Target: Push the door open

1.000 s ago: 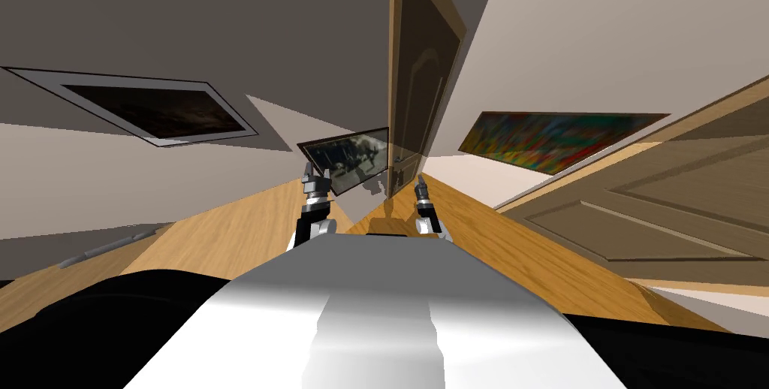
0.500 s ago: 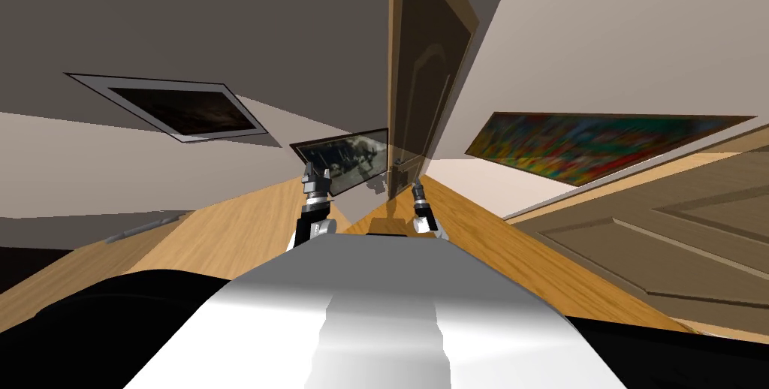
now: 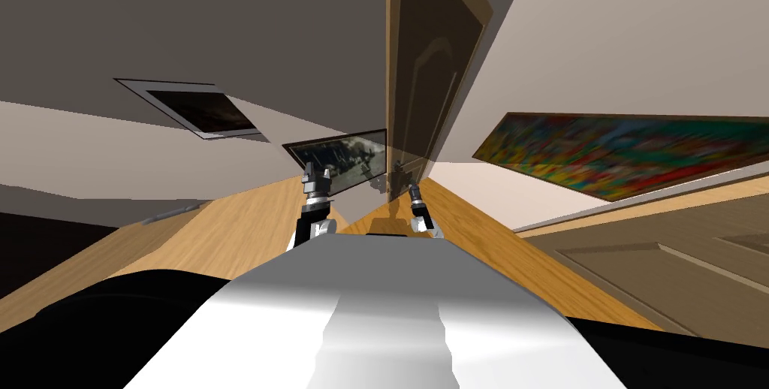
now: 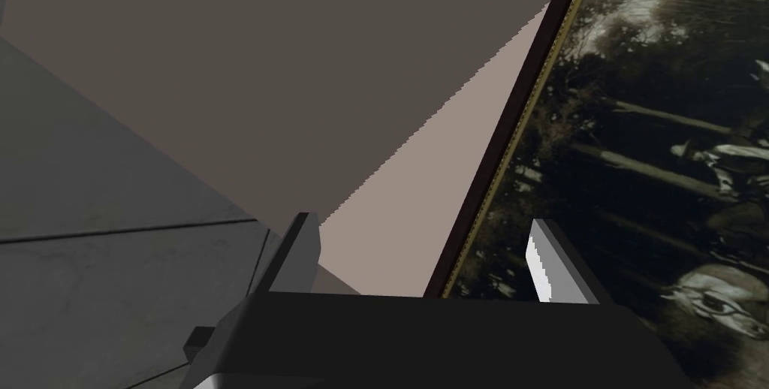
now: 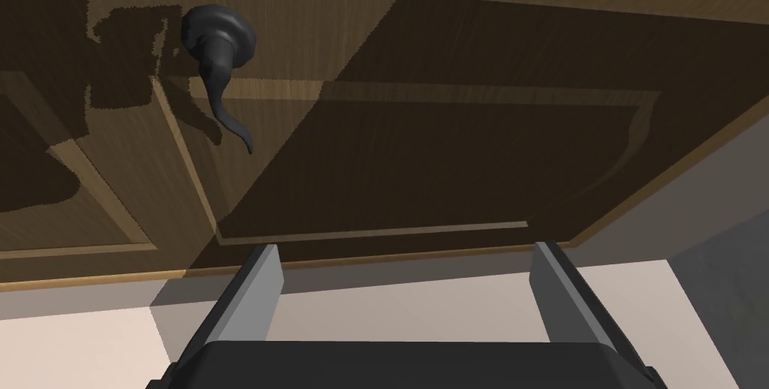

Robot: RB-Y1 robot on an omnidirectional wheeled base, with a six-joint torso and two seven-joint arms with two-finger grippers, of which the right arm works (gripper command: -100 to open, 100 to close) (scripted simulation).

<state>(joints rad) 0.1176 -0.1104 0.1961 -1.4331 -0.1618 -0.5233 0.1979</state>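
Door (image 5: 450, 159) | brown panelled leaf straight ahead, dark lever handle (image 5: 218, 54) near right pincer (image 5: 405, 249) | right pincer released, close to panel, contact unclear | left pincer (image 4: 422, 219) released, apart from door | judged partly ajar; more pushing to do

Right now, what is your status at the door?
Left jaws open, right jaws open, both empty. Wooden door ahead of right jaws, ajar, dark lever handle untouched. Nothing seen between them.
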